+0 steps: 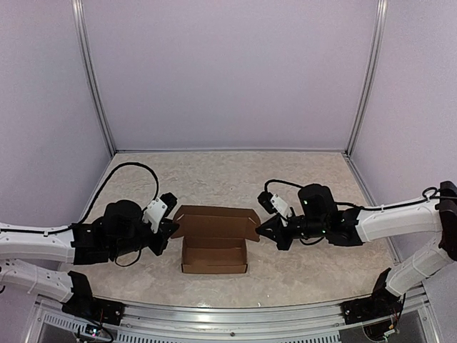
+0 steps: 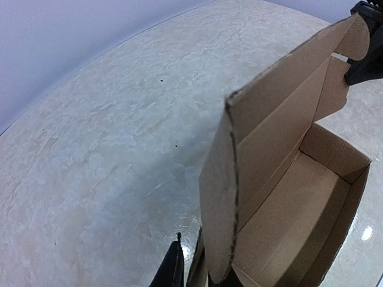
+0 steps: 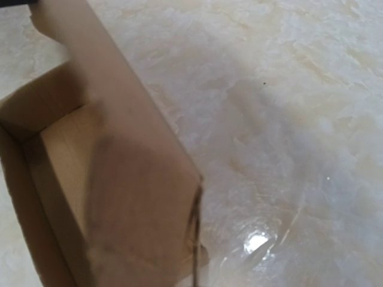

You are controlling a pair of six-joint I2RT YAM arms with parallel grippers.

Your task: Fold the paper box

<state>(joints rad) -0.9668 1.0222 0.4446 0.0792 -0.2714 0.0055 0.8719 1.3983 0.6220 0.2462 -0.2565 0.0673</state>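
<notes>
The paper box point(image 1: 214, 250) is plain brown cardboard and stands open in the middle of the table, with its lid raised at the far side. My left gripper point(image 1: 171, 227) is at the lid's left side flap. In the left wrist view its fingers point(image 2: 172, 269) stand close together at that flap point(image 2: 218, 203), with cardboard between them. My right gripper point(image 1: 260, 232) touches the lid's right side flap. In the right wrist view the blurred box point(image 3: 119, 179) fills the left half and hides the fingers.
The beige marbled table point(image 1: 307, 186) is closed in by pale walls and metal corner posts point(image 1: 93, 78). A metal rail point(image 1: 228, 314) runs along the near edge between the arm bases.
</notes>
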